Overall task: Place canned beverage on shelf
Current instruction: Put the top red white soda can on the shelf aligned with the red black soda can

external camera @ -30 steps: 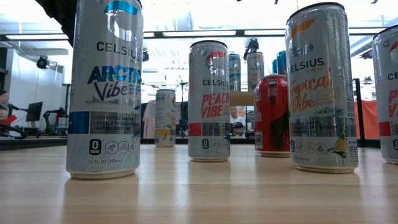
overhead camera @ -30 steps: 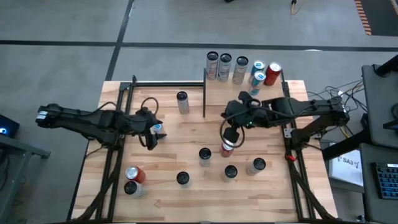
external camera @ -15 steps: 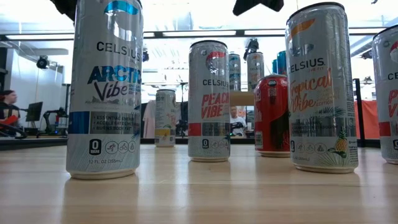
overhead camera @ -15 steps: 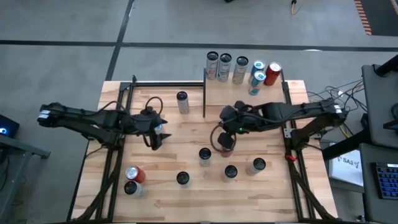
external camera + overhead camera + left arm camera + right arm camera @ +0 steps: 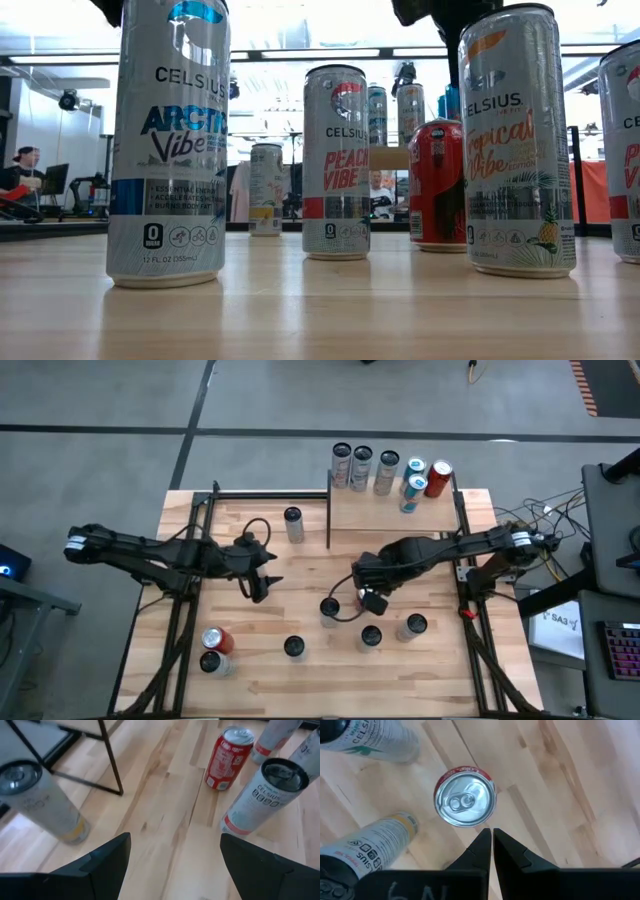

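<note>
High view: 6 cans already stand on the shelf [image 5: 385, 510] at the far edge of the worktop [image 5: 300, 670]. The right gripper [image 5: 367, 597] hangs over the middle of the worktop, jaws pressed together, holding nothing. The left gripper [image 5: 258, 585] sits left of centre, jaws spread and empty. Loose cans stand scattered near the front edge, with 1 more by the shelf's black post.

Low view: tall slim cans stand upright in the foreground; a short red can [image 5: 437, 185] stands between 2 of them, farther back. A dark piece of an arm shows at the top.

Left wrist view: the spread jaws frame bare wood; the red can and a slim white can [image 5: 262, 795] stand upright ahead, near each other but apart.

Right wrist view: the red can sits just beyond the shut fingertips [image 5: 483, 842], its pull-tab top facing the camera. No contact shows.

Handling, judged: thin aluminium wall, stiff if full, easily dented if squeezed hard; smooth and slippery; top-heavy when nudged. Best hold is across the mid-body from the side, or across the rim from above, jaws opened first.
</note>
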`<state>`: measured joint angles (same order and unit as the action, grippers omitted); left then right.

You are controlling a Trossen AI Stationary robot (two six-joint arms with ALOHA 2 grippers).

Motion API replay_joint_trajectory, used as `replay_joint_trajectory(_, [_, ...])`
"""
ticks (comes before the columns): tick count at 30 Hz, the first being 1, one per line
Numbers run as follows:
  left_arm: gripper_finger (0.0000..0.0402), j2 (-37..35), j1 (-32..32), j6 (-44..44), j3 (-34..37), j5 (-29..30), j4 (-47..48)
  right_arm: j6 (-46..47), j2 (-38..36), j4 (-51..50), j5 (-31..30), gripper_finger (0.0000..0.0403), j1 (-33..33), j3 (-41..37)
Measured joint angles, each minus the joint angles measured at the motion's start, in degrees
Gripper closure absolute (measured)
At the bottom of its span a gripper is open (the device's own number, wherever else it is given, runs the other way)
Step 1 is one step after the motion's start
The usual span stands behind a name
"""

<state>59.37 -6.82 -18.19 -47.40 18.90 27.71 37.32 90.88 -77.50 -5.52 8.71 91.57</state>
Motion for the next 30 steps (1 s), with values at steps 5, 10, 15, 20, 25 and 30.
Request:
replay_joint_trajectory(5, [0.0109, -0.16, 0.08, 5.37, 0.0, 0.07, -4.83, 0.24, 0.36, 0.49, 0.0, 0.0394, -0.11, 0.0])
replay_joint_trajectory(10, [0.0109, -0.22, 0.08, 10.49, -2.17, 1.26, -4.61, 4.68, 0.34, 0.51, -0.09, 0.0391, -1.24, 0.0])
replay_joint_trajectory(15, [0.0109, -0.22, 0.08, 18.53, -5.24, 4.98, -4.6, 10.86, 0.36, 0.47, -0.02, 0.0349, -1.5, 0.0])
replay_joint_trajectory(20, [0.0109, -0.24, 0.05, 26.13, -7.32, 11.64, -4.65, 18.85, 0.43, 0.44, 1.31, 0.0257, -1.5, 0.0])
replay_joint_trajectory(25, [0.0109, -0.24, 0.08, 30.14, -8.11, 22.56, -5.47, 21.72, 0.43, 0.42, 1.55, 0.0149, -1.61, 0.0])
replay_joint_trajectory(30, [0.0109, -0.26, 0.08, 30.81, -8.11, 24.11, -5.28, 18.64, 0.43, 0.95, 1.31, 0.0077, -1.59, 0.0])
